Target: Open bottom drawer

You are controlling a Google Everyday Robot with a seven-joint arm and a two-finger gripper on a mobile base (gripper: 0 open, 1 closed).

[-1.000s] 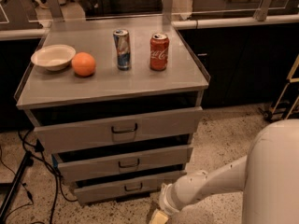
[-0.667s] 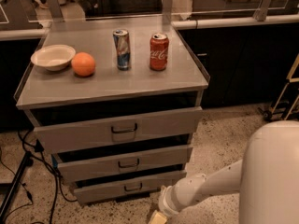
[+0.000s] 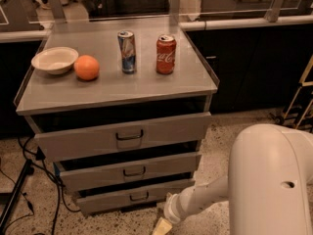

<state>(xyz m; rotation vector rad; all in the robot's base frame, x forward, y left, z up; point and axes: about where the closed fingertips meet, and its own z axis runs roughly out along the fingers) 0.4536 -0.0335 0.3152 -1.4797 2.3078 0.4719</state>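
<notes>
1. The bottom drawer [image 3: 110,200] sat lowest in the cabinet [image 3: 209,101], just above the floor. It had the slimmest front of the three and lay directly under the middle drawer [image 3: 98,174].
2. A dark gap showed above its front, so it looked slightly ajar rather than fully seated.
3. Handling, my read: rigid grey sheet metal on slides. It should take a straight pull. Load inside unknown, so weight unknown. The flat front offered no purchase.
4. Hold point: the small dark loop handle [image 3: 139,197] at the centre of that front. Grip the bar and pull level, straight out from the cabinet.
5. The gripper [image 3: 162,225] was at floor level just in front of the cabinet, below and right of the handle, not touching it. Open or closed: could not tell.
6. Risk: the loop was shallow and close to the floor. A skewed pull could bind the slides or jolt the red can [image 3: 166,54] and blue can [image 3: 127,51] on the worktop [image 3: 146,89].
</notes>
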